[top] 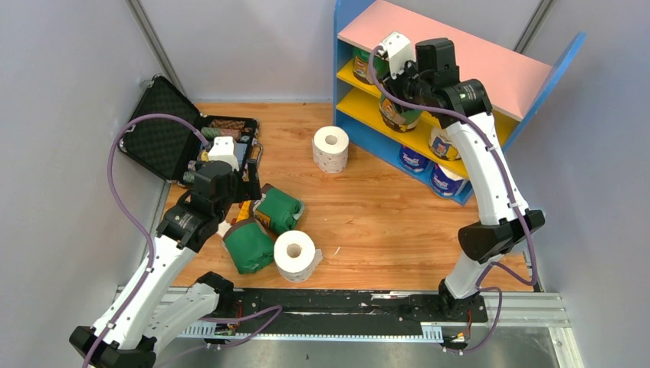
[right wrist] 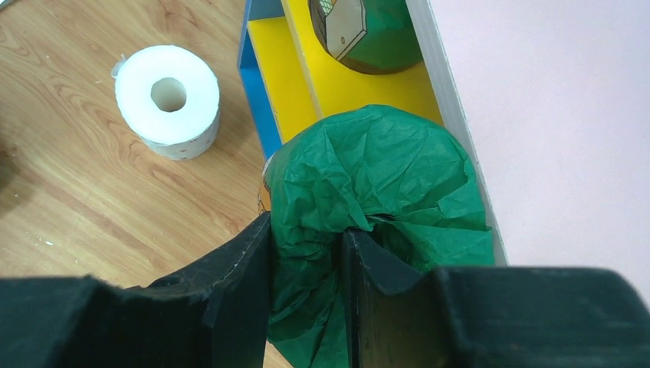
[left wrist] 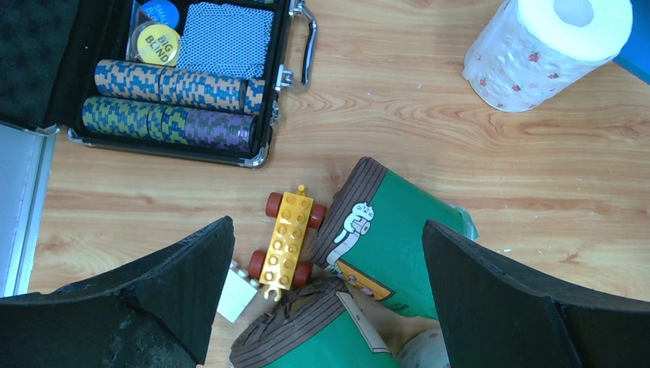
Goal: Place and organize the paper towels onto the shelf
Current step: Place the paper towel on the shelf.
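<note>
While left end effector point(left wrist: 326, 234) gapes, right end effector point(right wrist: 306, 230) pinches green roll point(right wrist: 375, 165).

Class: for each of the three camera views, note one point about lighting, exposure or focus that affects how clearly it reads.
Top external: soft, even light, faint shadows on the wooden table, all sharp. Left wrist: left claw dark in the foreground; the dotted white roll has its top nearly blown out. Right wrist: right claw almost black; green-wrapped roll crisp; pink board washed pale.
</note>
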You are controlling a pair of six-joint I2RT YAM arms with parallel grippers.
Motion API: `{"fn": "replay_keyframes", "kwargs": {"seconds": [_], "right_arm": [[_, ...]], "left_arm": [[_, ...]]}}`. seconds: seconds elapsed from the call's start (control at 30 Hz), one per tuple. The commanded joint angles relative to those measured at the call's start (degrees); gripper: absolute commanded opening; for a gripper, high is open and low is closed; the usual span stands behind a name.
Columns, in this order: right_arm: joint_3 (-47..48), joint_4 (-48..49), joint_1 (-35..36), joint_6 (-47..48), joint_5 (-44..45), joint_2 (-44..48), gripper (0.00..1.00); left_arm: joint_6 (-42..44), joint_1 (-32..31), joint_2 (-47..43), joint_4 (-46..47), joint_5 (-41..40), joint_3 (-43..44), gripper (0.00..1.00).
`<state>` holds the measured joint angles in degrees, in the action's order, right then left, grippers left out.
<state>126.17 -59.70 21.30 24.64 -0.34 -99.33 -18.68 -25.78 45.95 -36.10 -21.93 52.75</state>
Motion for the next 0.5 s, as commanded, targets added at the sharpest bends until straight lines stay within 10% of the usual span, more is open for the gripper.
{"fn": "replay_keyframes", "kwargs": {"seconds": [0.0, 0.47], "right_arm": [[-0.7, 8.6, -1.6, 6.2, 0.1, 2.8, 0.25], [-1.5, 8.0, -1.1, 12.7, 3.6, 0.5, 0.22]], "left_arm": [[0.3, 0.3, -0.1, 1.9, -0.2, -0.2, 1.00], [0.3, 0.3, 0.0, 1.8, -0.3, -0.2, 1.00]]}}
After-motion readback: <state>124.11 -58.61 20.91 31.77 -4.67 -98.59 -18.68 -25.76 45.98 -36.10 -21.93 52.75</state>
